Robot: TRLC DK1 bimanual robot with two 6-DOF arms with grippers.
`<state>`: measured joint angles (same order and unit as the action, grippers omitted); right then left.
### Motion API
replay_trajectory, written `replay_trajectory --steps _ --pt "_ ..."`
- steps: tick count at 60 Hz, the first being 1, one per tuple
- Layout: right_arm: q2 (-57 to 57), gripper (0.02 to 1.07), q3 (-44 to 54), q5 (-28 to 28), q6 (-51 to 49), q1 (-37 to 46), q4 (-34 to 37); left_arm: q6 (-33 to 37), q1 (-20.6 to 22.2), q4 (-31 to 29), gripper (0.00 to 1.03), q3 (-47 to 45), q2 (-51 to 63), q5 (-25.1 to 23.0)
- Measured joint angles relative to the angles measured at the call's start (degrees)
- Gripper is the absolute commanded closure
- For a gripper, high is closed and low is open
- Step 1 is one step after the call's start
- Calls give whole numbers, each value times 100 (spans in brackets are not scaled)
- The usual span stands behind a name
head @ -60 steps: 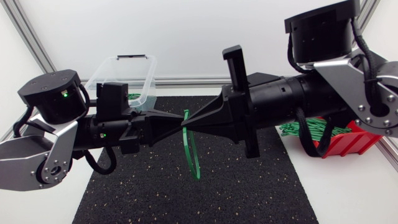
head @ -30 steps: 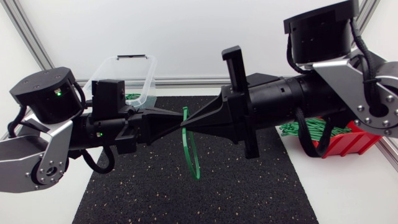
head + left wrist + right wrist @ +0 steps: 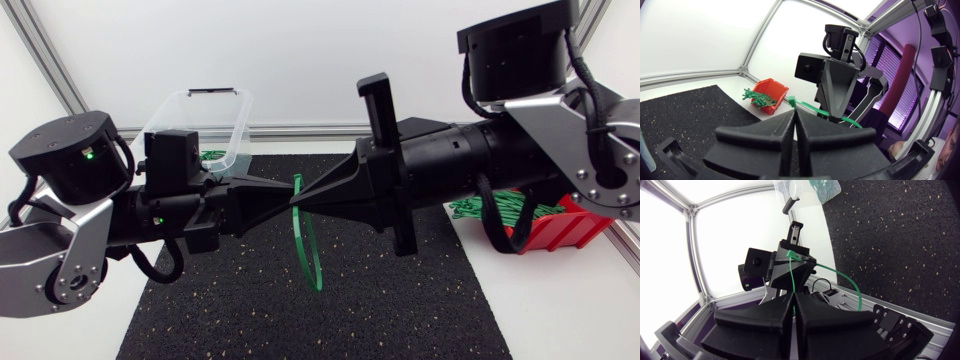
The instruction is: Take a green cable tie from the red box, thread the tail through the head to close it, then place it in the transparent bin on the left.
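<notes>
Where the fingertips meet: left gripper point(image 3: 283, 206) and right gripper point(image 3: 306, 204) point tip to tip above the black mat point(image 3: 300, 325), almost touching, each with its two fingers pressed flat together
Hold: both pinch the green cable tie point(image 3: 316, 250) near its upper end, and the rest hangs from the tips as a narrow loop
Left wrist view alone: the tie's head sits just ahead of the left fingertips, and the strap runs across to the right gripper's tip; the seam between the left fingers is a thin line
Right wrist view alone: the strap rises from between the right fingers to the left gripper's tip, while a second strand arcs off to one side; a few green ties lie inside the transparent bin point(image 3: 200, 110)
Head view alone: the full length of the loop, and both arms stretched level toward the middle from their own sides
Surroundings: the bin stands behind the left arm at the mat's far corner; the red box point(image 3: 560, 228), with a bundle of spare ties point(image 3: 490, 212) sticking out, sits under the right arm on the white table point(image 3: 560, 310)
Change: over the last second the left arm's rear joints have slid toward their own edge and the left gripper has drawn back a little; the right arm has kept its place, and the loop has barely moved
</notes>
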<state>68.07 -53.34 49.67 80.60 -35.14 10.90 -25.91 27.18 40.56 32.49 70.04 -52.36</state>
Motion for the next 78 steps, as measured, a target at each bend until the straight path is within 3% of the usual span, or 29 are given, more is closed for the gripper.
replay_trajectory --steps 41,48,51,59,68,78 --pt "-103 101 2 17 4 190 4 22 258 -2 100 -101 -254 26" --pt "-101 67 2 -2 2 188 0 46 258 -4 100 -101 -256 17" --pt "-109 58 2 -2 2 190 0 63 254 -2 100 -101 -256 20" --pt "-243 59 2 -22 0 188 7 153 138 0 100 -101 -256 15" --pt "-398 70 2 -24 0 188 70 216 72 -2 100 -101 -243 11" --pt "-509 70 0 -33 -2 293 87 367 74 -7 100 -101 -162 -133"
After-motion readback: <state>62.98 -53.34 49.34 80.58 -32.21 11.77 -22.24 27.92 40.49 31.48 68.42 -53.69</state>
